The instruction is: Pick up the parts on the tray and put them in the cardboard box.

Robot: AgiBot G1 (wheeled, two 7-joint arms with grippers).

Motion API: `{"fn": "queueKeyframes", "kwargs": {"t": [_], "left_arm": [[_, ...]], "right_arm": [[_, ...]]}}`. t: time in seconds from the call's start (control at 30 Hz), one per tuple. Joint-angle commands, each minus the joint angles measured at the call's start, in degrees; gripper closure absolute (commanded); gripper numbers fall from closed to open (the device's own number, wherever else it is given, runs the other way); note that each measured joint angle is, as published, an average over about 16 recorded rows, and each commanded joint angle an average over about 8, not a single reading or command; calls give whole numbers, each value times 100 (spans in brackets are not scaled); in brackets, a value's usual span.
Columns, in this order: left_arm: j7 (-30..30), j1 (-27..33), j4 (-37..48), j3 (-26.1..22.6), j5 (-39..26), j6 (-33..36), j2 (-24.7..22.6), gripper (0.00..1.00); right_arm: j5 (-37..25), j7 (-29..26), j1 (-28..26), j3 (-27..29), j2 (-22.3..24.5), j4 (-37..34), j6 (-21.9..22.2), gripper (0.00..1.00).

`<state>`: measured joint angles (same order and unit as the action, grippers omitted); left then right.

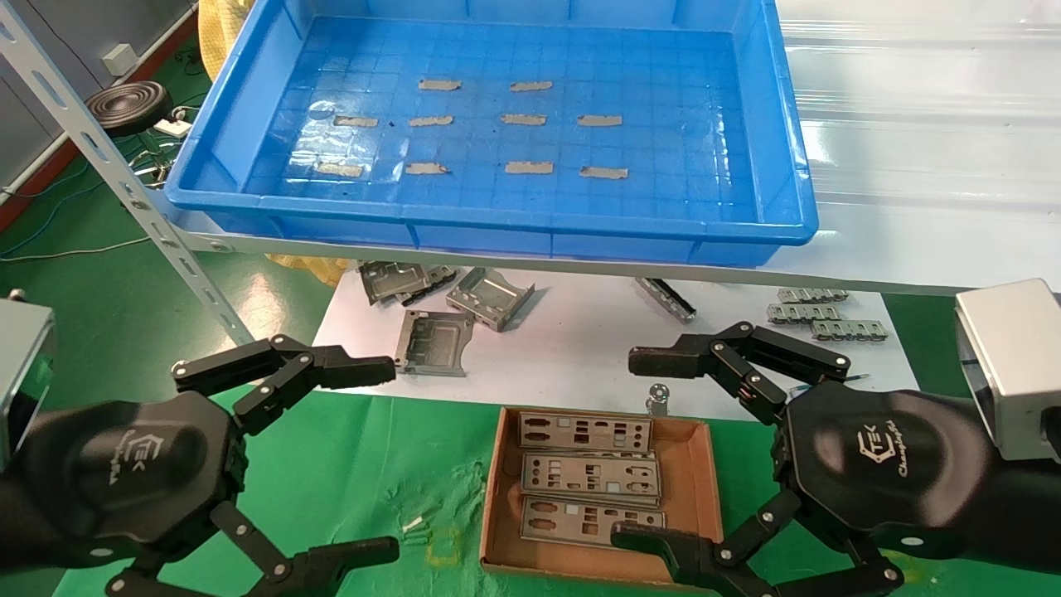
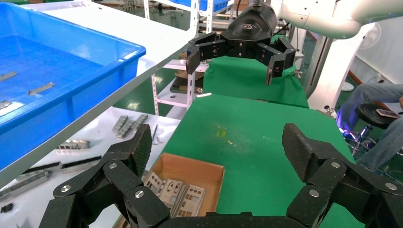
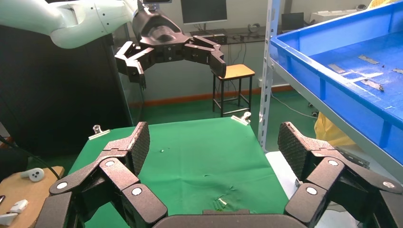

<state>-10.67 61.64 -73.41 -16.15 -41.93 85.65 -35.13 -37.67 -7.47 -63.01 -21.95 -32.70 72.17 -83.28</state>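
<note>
Now several parts [image 1: 590, 477] lie in the cardboard box [image 1: 703, 497], between wide-jawed left gripper [image 1: 390, 456] and right gripper [image 1: 634, 452]; tray [image 1: 497, 228] far.

Factory-style workshop: steel racking [image 1: 124, 178], green-clothed bench [image 2: 252, 142], loose metal brackets [image 1: 489, 297].

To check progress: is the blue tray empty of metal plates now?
Yes. The tray holds only tape strips; several plates lie in the box.

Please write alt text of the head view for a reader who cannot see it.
Several silver plates lie in the cardboard box on green cloth, between the open left gripper and open right gripper. Behind, the blue tray holds only tape strips.
</note>
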Motion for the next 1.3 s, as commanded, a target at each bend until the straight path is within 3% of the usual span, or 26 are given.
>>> {"fn": "queueKeyframes", "kwargs": {"t": [0.03,1.3], "left_arm": [[0,0,0,0,0,0,0,0],[0,0,0,0,0,0,0,0]], "right_arm": [[0,0,0,0,0,0,0,0],[0,0,0,0,0,0,0,0]]}}
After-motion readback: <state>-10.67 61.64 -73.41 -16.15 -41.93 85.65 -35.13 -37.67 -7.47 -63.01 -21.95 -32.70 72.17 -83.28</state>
